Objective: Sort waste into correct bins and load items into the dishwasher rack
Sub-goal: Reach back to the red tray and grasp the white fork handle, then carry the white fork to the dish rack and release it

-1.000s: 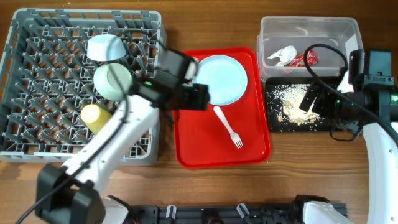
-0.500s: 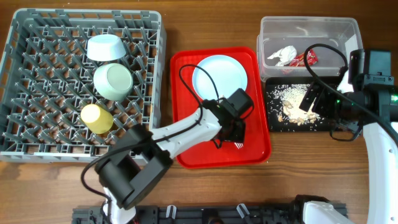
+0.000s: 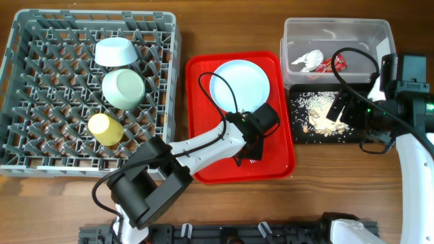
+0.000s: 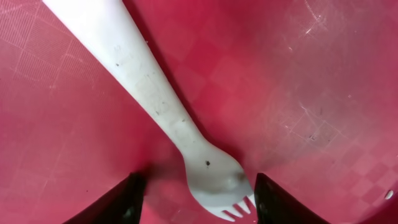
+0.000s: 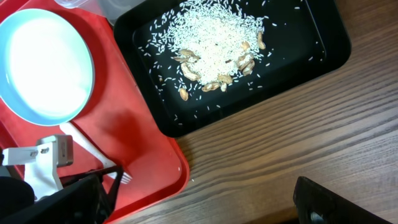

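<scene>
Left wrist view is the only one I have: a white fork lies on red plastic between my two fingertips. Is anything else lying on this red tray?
Observer: Yes. A round pale blue plate lies at the far end of the red tray, beyond the handle of the fork.
Operator: What is already in the rack?
Observer: The dishwasher rack holds a white bowl, a pale green bowl and a yellow cup.
Operator: And the waste?
Observer: The clear tub holds a crumpled tissue and a red wrapper. Rice-like food crumbs lie in the black tray.
</scene>
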